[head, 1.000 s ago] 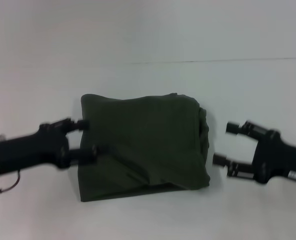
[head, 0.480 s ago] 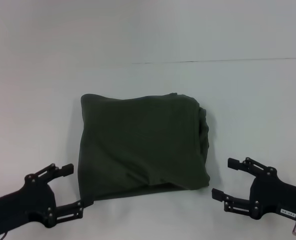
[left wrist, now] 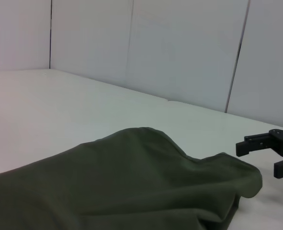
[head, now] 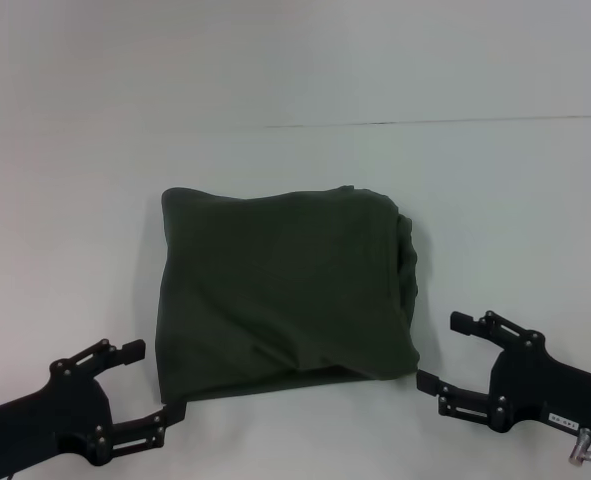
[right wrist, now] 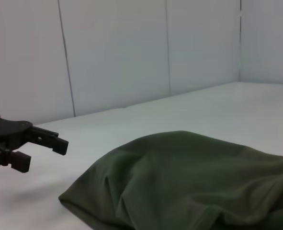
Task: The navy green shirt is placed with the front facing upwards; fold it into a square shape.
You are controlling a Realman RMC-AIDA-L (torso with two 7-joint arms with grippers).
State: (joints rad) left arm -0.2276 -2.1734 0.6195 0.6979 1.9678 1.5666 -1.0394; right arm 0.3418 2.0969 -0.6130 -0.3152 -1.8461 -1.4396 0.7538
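The dark olive green shirt [head: 285, 290] lies folded into a rough square in the middle of the white table, plain green side up, with bunched layers along its right edge. It fills the lower part of the left wrist view [left wrist: 122, 187] and of the right wrist view [right wrist: 189, 182]. My left gripper [head: 147, 383] is open near the table's front, just off the shirt's front left corner. My right gripper [head: 443, 352] is open, empty, just right of the shirt's front right corner. Neither touches the cloth.
The white table [head: 495, 200] runs out on all sides of the shirt. A thin seam [head: 425, 122] crosses behind it. White panel walls [left wrist: 179, 48] stand at the back. The opposite gripper shows far off in each wrist view: the right one [left wrist: 270, 152], the left one [right wrist: 21, 141].
Both arms have drawn back toward the table's front. The left gripper left the shirt's left edge, where its fingers were, and now sits open by the front left corner. The shirt lies much as before.
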